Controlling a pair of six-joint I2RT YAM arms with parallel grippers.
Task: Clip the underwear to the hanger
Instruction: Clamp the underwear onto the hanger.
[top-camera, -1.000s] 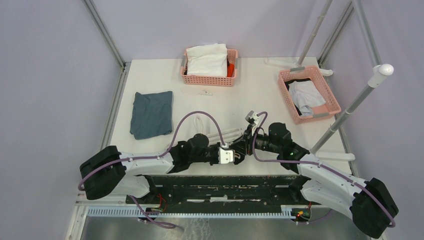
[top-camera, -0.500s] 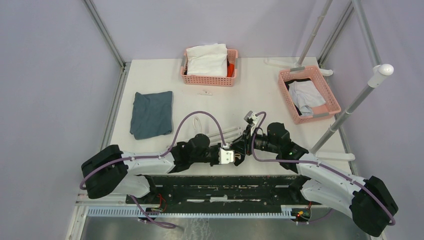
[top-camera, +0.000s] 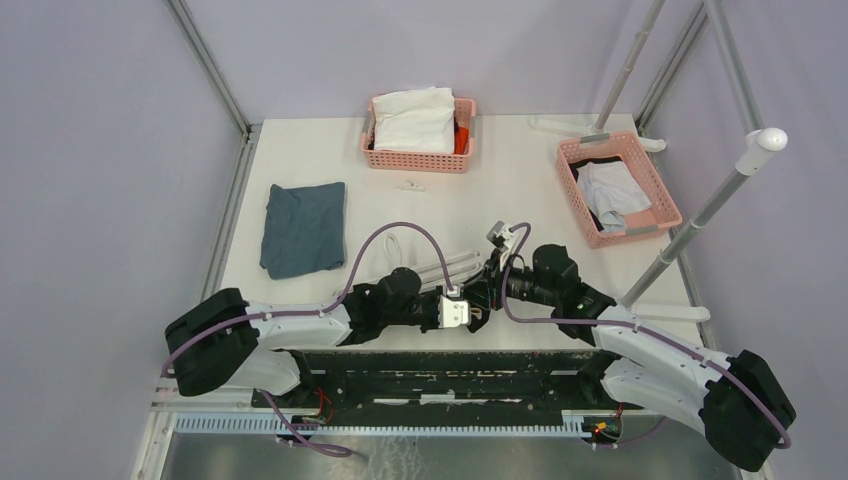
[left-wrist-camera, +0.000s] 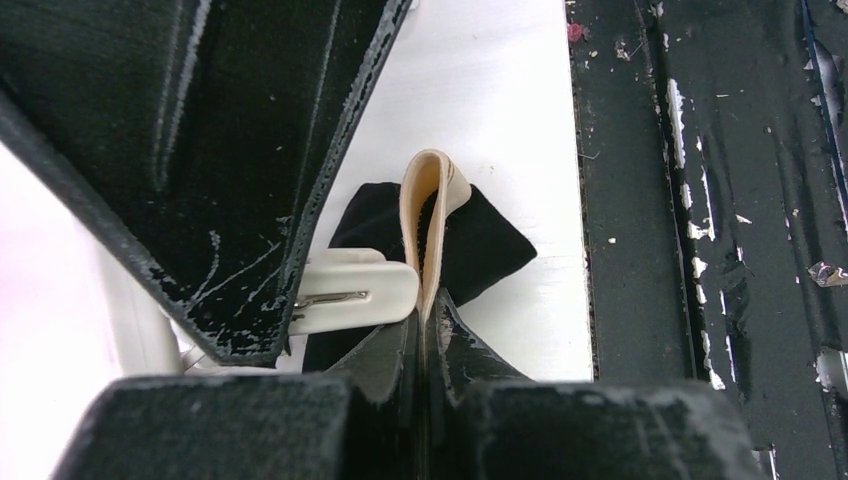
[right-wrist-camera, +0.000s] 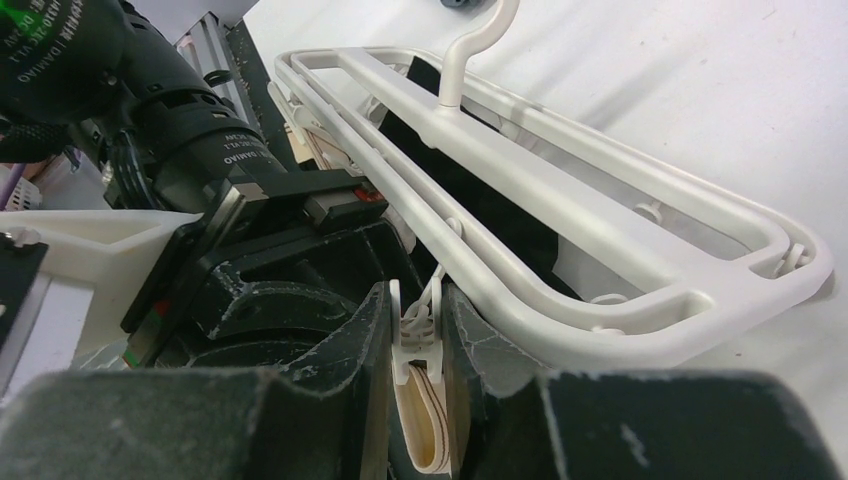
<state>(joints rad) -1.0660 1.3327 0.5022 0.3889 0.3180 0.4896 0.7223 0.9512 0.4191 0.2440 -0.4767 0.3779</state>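
Close work is going on at the white table's six o'clock edge.
The left gripper is pinching the black, tan-banded fabric underwear; the right gripper is squeezing a small clip on the white plastic frame hanger.

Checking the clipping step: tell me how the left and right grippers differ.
The left gripper is shut on the tan waistband of the underwear; the right gripper pinches a white clip on the hanger. Left jaws press together; right jaws stand slightly apart around the clip. Both meet beside the hanger.
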